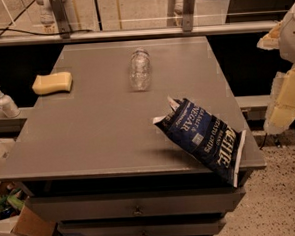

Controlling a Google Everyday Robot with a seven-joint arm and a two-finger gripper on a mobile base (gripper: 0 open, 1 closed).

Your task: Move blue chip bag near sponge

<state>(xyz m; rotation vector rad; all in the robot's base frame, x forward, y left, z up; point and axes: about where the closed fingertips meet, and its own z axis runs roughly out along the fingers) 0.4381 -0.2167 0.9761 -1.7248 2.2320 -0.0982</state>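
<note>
The blue chip bag (205,136), crinkled navy with white lettering, lies at the front right of the grey table (98,133), its lower end hanging over the front right corner. The sponge (52,82), a pale yellow foam block, sits at the table's left edge, far from the bag. My gripper (267,85) is at the right edge of the view, off the table's right side and above and to the right of the bag. It is open and holds nothing, and it does not touch the bag.
A clear plastic bottle (139,69) stands upright at the table's back middle. A white pump bottle (5,102) stands on a ledge left of the table. Drawers (138,209) are under the tabletop. Boxes and clutter (8,218) are on the floor at the lower left.
</note>
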